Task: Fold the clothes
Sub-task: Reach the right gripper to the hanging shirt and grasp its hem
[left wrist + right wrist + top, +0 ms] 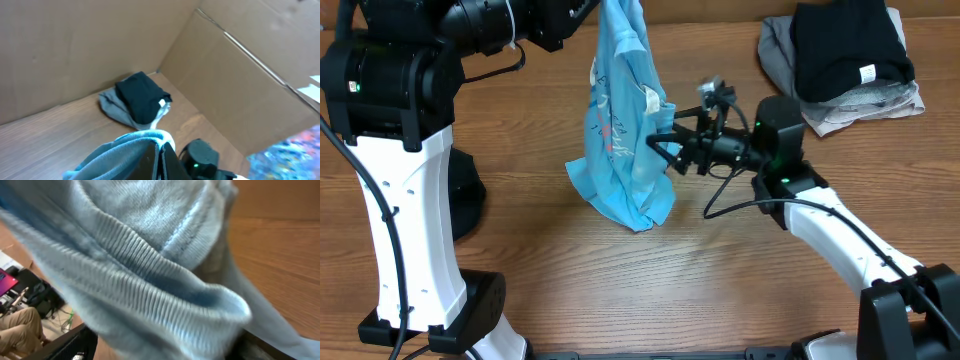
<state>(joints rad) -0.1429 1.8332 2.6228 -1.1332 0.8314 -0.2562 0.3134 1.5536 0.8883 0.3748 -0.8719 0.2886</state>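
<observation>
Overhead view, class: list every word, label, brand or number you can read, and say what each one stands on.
On the light blue T-shirt: white and red lettering, crumpled in the hanging cloth and too small to read.
On the black garment: a small white tag, its marks too small to read.
No other text shows, so nothing can be quoted.

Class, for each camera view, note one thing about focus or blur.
Overhead: evenly lit, light blue T-shirt crisp. Left wrist: black garment fairly sharp, T-shirt cloth near the lens blurred. Right wrist: T-shirt ribbing fills the frame, near edges soft.
</observation>
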